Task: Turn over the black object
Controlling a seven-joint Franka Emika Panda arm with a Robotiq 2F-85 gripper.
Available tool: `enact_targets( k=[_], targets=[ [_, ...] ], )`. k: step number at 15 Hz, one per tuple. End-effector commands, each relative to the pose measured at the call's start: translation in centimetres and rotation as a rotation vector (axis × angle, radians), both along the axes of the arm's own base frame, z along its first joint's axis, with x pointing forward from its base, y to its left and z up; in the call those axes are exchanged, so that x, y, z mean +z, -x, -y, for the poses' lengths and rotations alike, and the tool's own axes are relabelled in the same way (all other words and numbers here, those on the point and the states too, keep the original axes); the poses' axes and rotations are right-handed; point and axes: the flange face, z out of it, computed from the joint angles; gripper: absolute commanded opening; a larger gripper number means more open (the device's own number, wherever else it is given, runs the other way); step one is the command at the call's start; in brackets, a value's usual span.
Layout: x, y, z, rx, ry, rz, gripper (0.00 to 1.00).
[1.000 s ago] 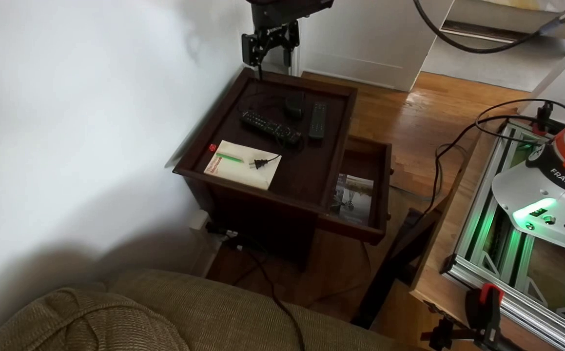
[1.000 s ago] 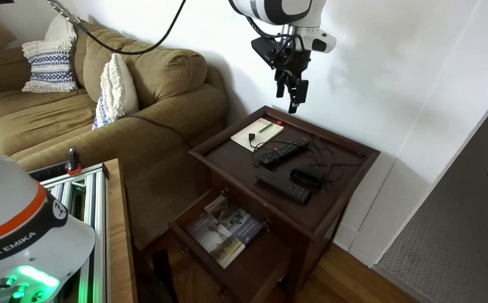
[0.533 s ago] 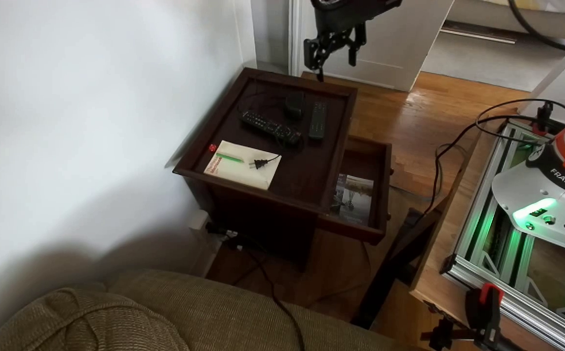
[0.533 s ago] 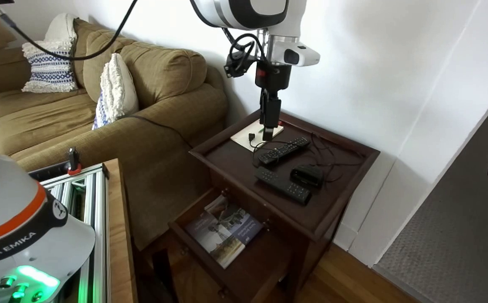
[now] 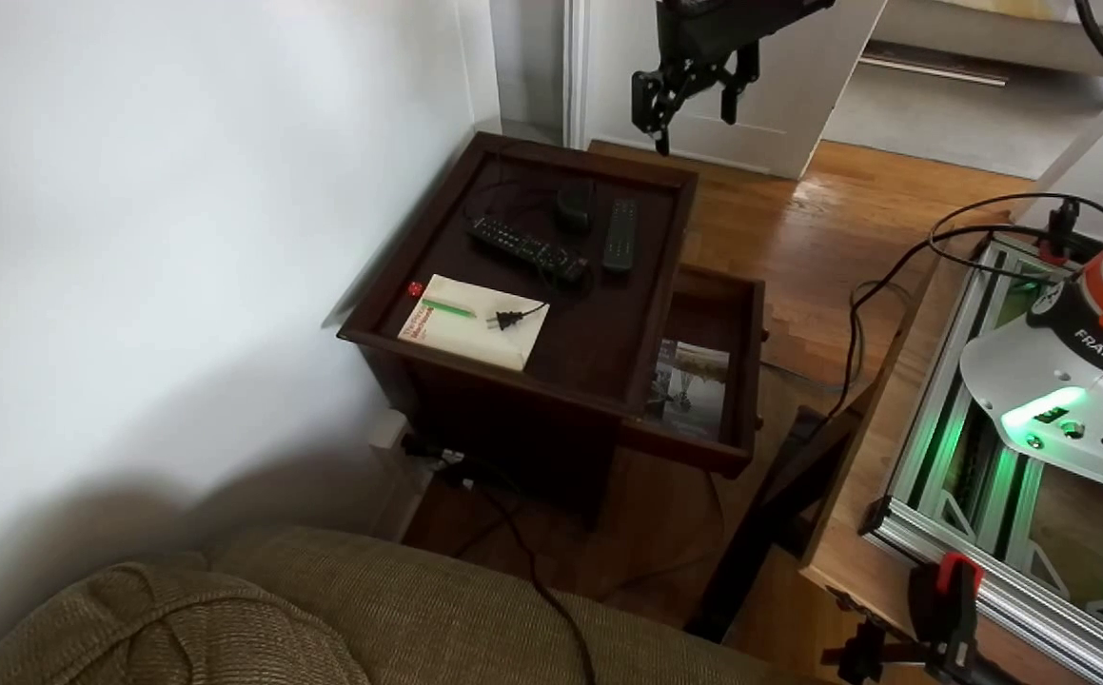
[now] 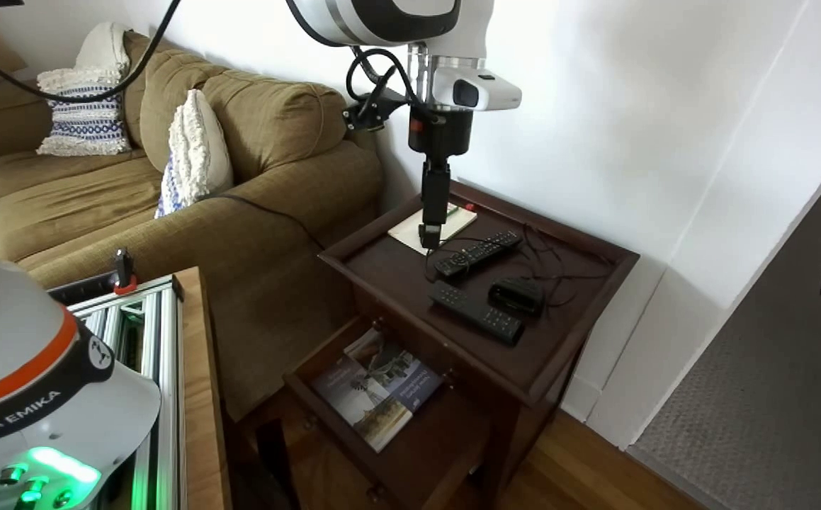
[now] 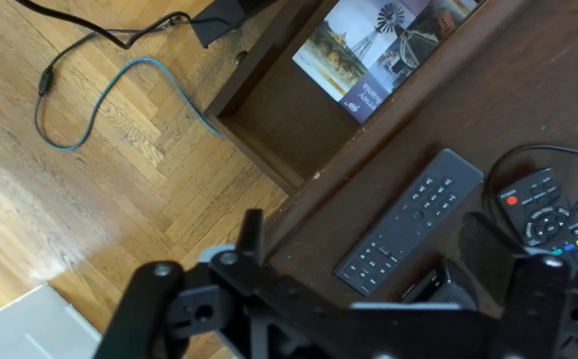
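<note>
A small black boxy device [image 5: 574, 206] sits on the dark wooden side table [image 5: 589, 342], with a thin cable behind it; it also shows in an exterior view [image 6: 516, 294]. In the wrist view the device [image 7: 454, 289] is partly hidden by my gripper. A slim black remote [image 6: 476, 312] lies beside it, buttons up, also in the wrist view [image 7: 408, 224]. A second black remote [image 6: 477, 255] with coloured buttons [image 7: 548, 219] lies across from it. Which is meant by the black object is unclear. My gripper [image 5: 696, 131] is open, empty and above the table [image 6: 430, 237], touching nothing.
A pale notepad [image 5: 475, 323] with a green pen and cable plug lies on the table, near a small red item [image 5: 415, 288]. An open drawer [image 6: 445, 453] holding booklets juts out below. A wall borders the table; a sofa [image 6: 275, 205] stands beside it.
My gripper has moved away from the wall, toward the table's drawer side, and has turned. It stays open and empty. The things on the table have not moved.
</note>
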Motion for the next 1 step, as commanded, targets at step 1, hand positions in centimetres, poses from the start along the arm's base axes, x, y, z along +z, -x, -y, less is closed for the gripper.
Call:
enact_targets(
  k=[1],
  targets=[
    [0.05, -0.03, 0.01, 0.0, 0.0, -0.001, 1.0]
  ],
)
